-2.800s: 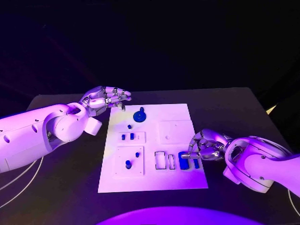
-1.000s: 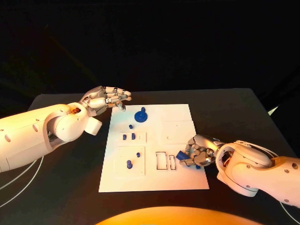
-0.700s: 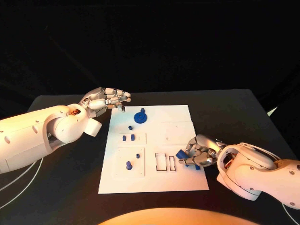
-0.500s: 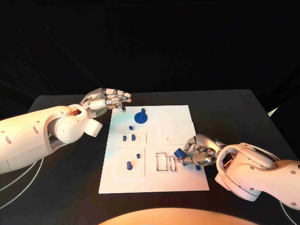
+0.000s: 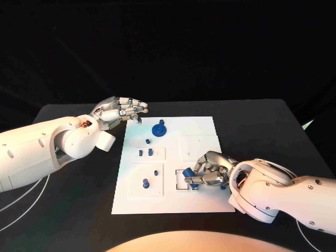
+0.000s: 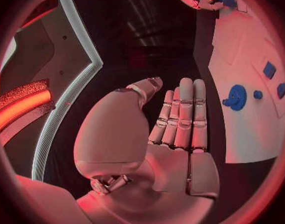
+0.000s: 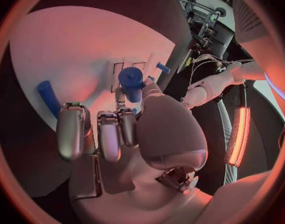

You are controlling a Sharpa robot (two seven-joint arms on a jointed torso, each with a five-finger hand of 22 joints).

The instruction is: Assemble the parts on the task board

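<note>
Near the task board's (image 5: 168, 205) front edge, the right hand (image 5: 206, 173) pinches a small blue part (image 5: 188, 172) directly over the narrow rectangular slots, and the coming move looks like a short shift left and down into the wider one. Its long axis seems roughly upright, though the head view leaves this unclear. The right wrist view shows the part (image 7: 131, 82) at the fingertips above the slot outlines, plus another blue piece (image 7: 47, 97) lying loose nearby. The left hand (image 5: 121, 110) hovers by the board's far left corner, fingers loosely curled, holding nothing.
</note>
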